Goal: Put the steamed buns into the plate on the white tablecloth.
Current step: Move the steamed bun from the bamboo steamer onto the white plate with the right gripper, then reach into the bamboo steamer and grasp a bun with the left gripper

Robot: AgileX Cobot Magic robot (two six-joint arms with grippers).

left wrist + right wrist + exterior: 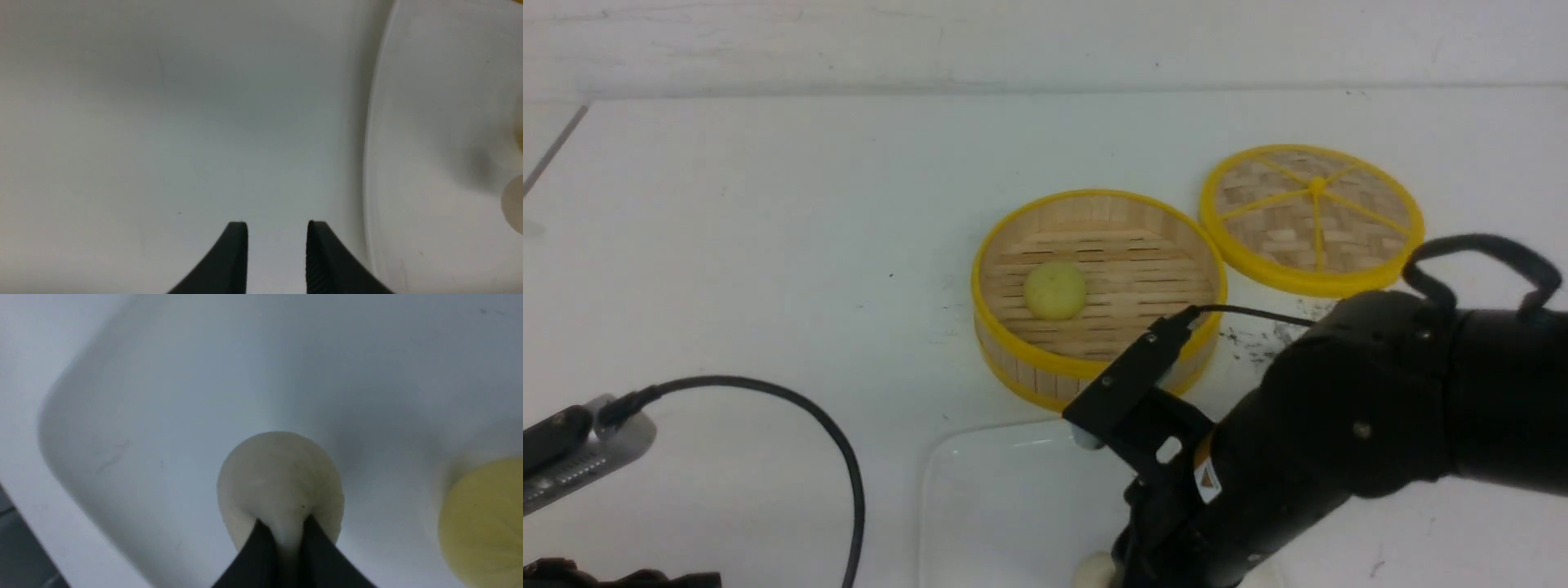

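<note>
Nearest to us in the front view, the right arm (1339, 457) fills the lower right corner and bends down over the plate (980, 498), which sits on the white tablecloth (768, 245) just in front of the steamer (1021, 363); the wrist hides its jaws, and only a piece of the whitish bun (1093, 569) shows below it at the bottom edge. One yellow bun (1054, 291) lies inside the steamer, left of centre, and the lid (1312, 216) rests flat beside it on the right, so the steamer is open from above. The left arm (564, 457) waits low at the left, just beside the plate, we judge so as not to cross the right arm. From the left wrist view, the left gripper (277, 228) hangs over bare tablecloth just beside the plate rim, its jaws moderately apart with nothing between them. From the right wrist view, the right gripper (284, 528) pinches with narrow jaws a fold at the edge of the whitish bun, which is low inside the plate; whether it touches the plate floor we cannot tell. A second yellow bun (482, 522) lies in the plate near it but apart. We judge that such a small pinch is enough for a light, soft bun, that this bun goes down beside the other with room between, and that the steamer's bun is not yet moved.
</note>
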